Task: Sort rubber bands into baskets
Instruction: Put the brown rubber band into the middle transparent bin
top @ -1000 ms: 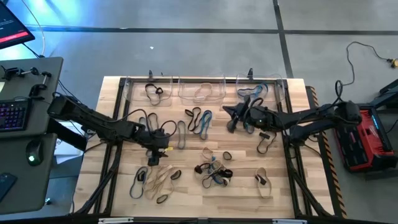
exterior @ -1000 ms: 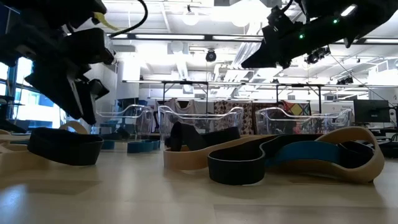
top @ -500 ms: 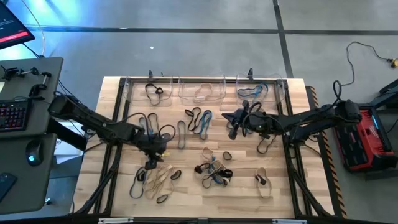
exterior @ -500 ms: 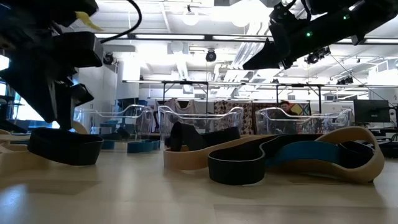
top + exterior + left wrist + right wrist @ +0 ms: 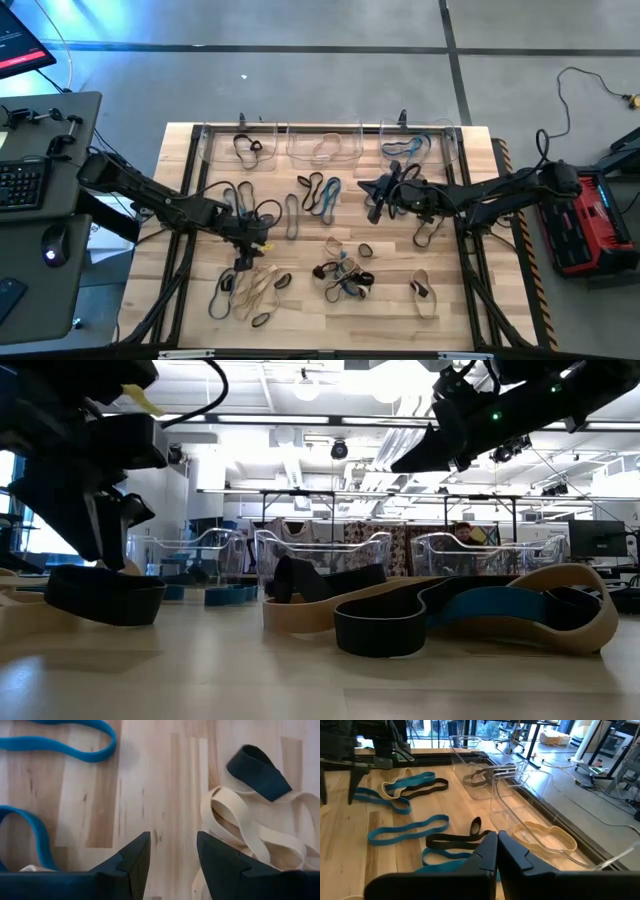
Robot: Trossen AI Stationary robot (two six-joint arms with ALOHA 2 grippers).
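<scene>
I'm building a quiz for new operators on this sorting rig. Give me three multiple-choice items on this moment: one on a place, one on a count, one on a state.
1. Where do the baskets stand?
A. in a row along the table's far edge
B. stacked at the centre
C. on the floor

2. How many clear baskets are there?
A. two
B. three
C. five

3. How does the left hand stand?
A. shut on a blue band
B. open, holding nothing
C. shut and empty

Key: 1 A, the high view shows the baskets lined up along the far edge of the table. 2 B, three bins sit side by side there. 3 B, the left wrist view shows the left hand with bare wood in the gap between its fingers, beside the tan rubber bands.
</scene>
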